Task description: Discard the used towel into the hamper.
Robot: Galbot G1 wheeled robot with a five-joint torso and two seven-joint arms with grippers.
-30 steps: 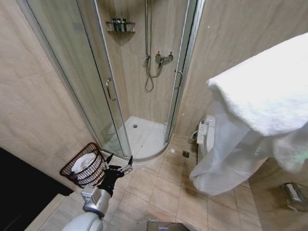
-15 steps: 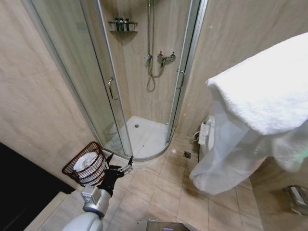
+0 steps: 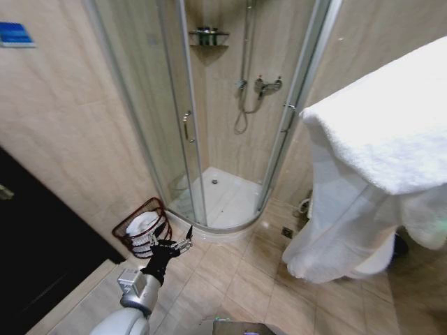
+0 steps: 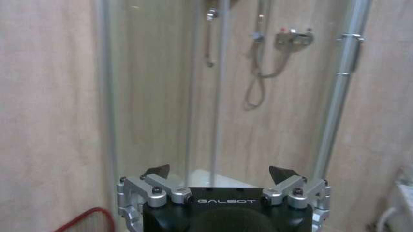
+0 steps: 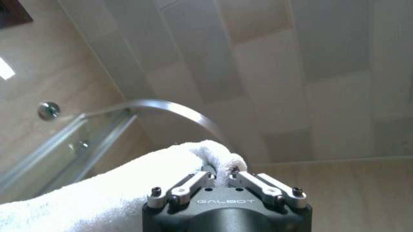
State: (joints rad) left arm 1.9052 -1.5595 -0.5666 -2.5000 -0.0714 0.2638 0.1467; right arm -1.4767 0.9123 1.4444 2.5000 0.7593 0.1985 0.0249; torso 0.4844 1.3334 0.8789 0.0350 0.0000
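**Towel up high, hamper way down low**

So, head view: the hamper [image 3: 143, 236] sits just beyond the spread left gripper [image 3: 171, 242]. Left wrist view: jaws wide, nothing held. Right wrist view: right gripper [image 5: 223, 175] pinches the towel [image 5: 96, 203]. I'd carry it over the rim before releasing.

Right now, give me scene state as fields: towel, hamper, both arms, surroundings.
towel: white towel held up high on the robot's right, its long end hanging toward the floor
right gripper: jaws shut on a fold of the towel
left gripper: low, jaws open, holding nothing, beside the hamper
hamper: dark red-brown hamper on the floor against the wall, next to the shower stall; something white already lies inside
towel in hamper: not yet
floor: beige tiles
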